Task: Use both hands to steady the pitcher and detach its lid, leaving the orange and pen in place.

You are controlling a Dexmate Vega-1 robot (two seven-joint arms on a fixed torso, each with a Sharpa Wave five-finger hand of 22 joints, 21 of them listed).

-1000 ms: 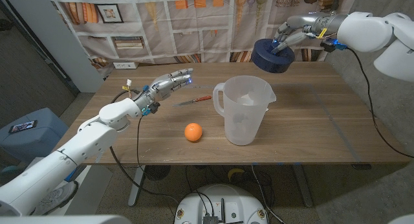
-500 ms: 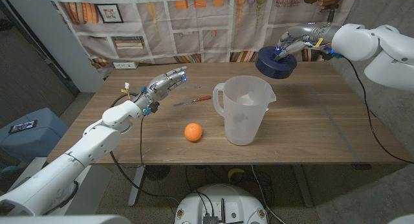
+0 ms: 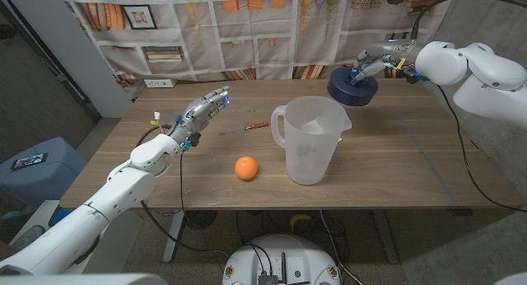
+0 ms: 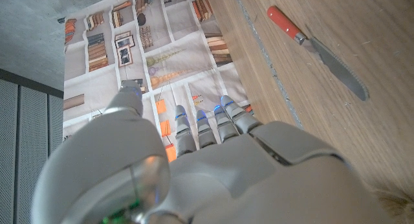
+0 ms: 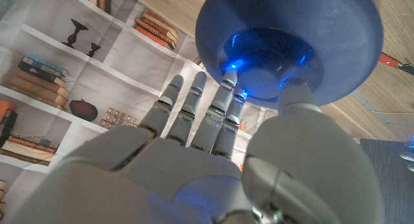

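Note:
A clear plastic pitcher (image 3: 310,141) stands lidless at the table's middle. Its dark blue round lid (image 3: 352,86) (image 5: 289,46) is held by my right hand (image 3: 368,58) (image 5: 213,130) well above the table's far right part, pinched by its knob. My left hand (image 3: 203,110) (image 4: 194,153) hovers with fingers extended and apart above the far left part of the table, holding nothing. An orange (image 3: 245,168) lies left of the pitcher near the front. A red-handled knife (image 3: 244,128) (image 4: 317,48) lies between my left hand and the pitcher.
The wooden table (image 3: 395,165) backs onto a wall hanging printed with bookshelves (image 3: 247,30). A power strip (image 3: 160,83) sits at the far left edge. Cables trail along my left arm. A blue bin (image 3: 33,170) stands left of the table.
My right hand has carried the lid down and slightly right toward the table's far right part. My left hand has drifted a little farther away and left.

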